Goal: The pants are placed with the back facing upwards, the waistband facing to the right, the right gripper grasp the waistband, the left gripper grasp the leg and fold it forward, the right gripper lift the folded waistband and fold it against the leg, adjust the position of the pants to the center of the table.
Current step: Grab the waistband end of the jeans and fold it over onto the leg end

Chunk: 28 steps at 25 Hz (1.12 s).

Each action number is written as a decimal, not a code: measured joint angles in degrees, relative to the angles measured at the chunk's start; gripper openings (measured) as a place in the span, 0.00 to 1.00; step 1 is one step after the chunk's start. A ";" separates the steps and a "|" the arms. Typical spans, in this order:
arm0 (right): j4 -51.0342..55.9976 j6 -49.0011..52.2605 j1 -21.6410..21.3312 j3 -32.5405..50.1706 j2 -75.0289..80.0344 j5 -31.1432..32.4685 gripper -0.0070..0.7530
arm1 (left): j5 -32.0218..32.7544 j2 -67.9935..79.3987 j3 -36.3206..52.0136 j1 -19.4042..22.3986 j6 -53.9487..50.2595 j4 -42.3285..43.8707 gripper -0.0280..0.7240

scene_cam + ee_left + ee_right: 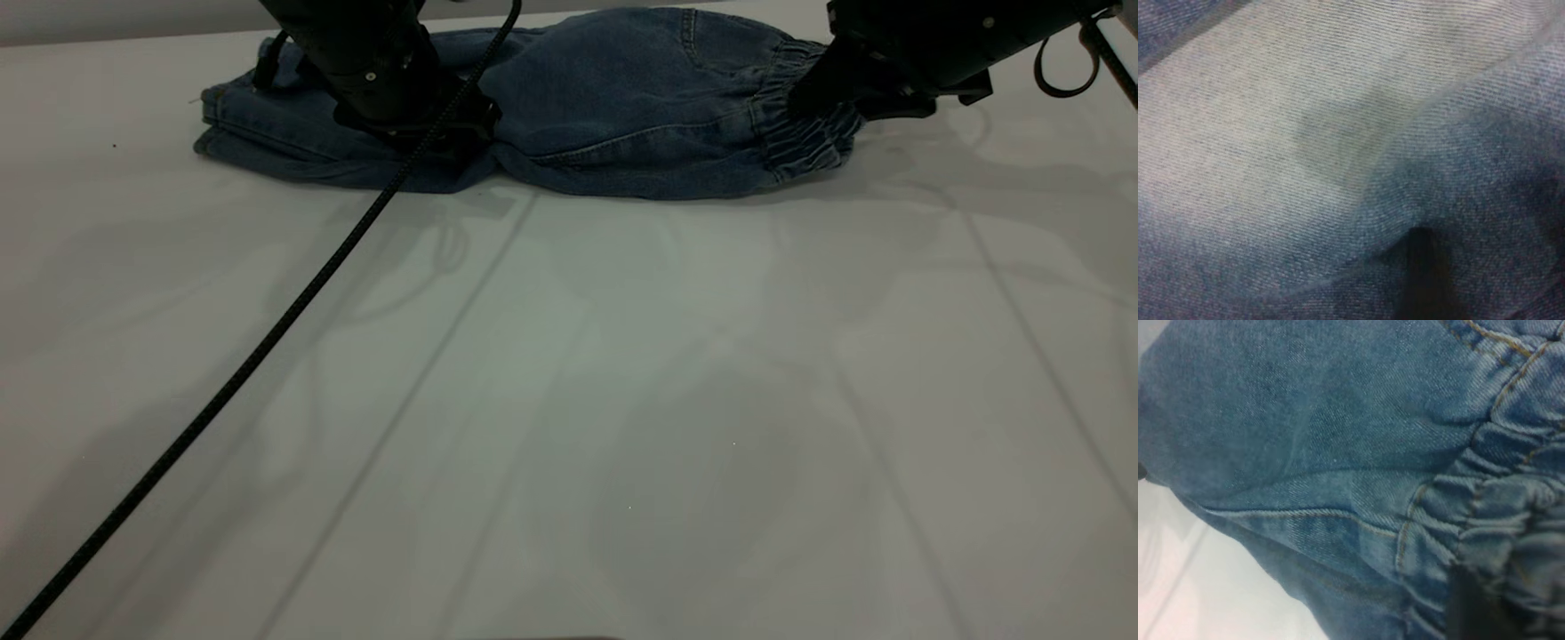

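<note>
The blue denim pants (pixel 622 116) lie folded lengthwise along the far edge of the table (pixel 569 400), elastic waistband (pixel 805 142) to the right and leg (pixel 267 133) to the left. My left gripper (pixel 418 133) presses down on the leg part; in its wrist view denim (pixel 1338 133) fills the picture and drapes over one dark finger (pixel 1425 280). My right gripper (pixel 813 93) sits at the waistband (pixel 1498 493), where a dark finger (pixel 1468 607) is buried in the gathered elastic. Only the right looks shut on cloth; the left is still partly open. A back pocket seam (pixel 702 44) faces up.
The left arm's black braided cable (pixel 267 338) runs diagonally across the table from the pants toward the near left corner. A wide stretch of bare white table lies in front of the pants. A strip of table (pixel 1218 587) shows beside the pants in the right wrist view.
</note>
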 joint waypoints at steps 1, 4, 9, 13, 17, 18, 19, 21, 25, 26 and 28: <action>0.00 0.08 0.00 0.00 0.06 0.42 0.11 | 0.04 0.00 0.00 0.00 0.00 0.00 0.63; -0.27 0.61 -0.05 0.00 0.06 0.84 0.08 | 2.07 0.00 -0.91 -0.03 0.00 0.00 0.63; -6.42 5.08 -3.07 0.00 -2.26 2.00 0.08 | 17.65 0.00 -10.17 -0.14 0.00 0.00 0.63; -12.88 9.81 -6.92 0.00 -7.27 2.38 0.08 | 26.88 0.00 -19.21 -0.09 0.05 0.17 0.63; -17.54 13.46 -9.23 0.00 -11.75 3.49 0.08 | 31.31 -0.05 -23.91 1.15 0.11 0.23 0.63; -18.06 13.72 -9.43 0.00 -12.68 4.18 0.08 | 31.72 -0.05 -24.07 1.86 0.11 0.23 0.63; -18.27 13.86 -9.55 0.00 -13.39 4.94 0.08 | 31.86 0.02 -24.07 2.34 0.11 0.23 0.63; -18.40 14.05 -9.40 0.00 -14.80 6.24 0.08 | 31.62 0.93 -24.13 3.32 0.11 0.41 0.63; -18.20 14.12 -7.81 0.00 -16.25 8.62 0.08 | 28.44 4.79 -24.19 3.64 0.11 0.41 0.63; -17.92 14.18 -7.26 0.00 -16.39 9.21 0.08 | 27.46 5.95 -24.19 3.64 0.11 0.41 0.63; -17.71 14.25 -5.98 0.00 -16.66 9.66 0.08 | 25.57 7.93 -24.19 3.64 0.11 0.41 0.63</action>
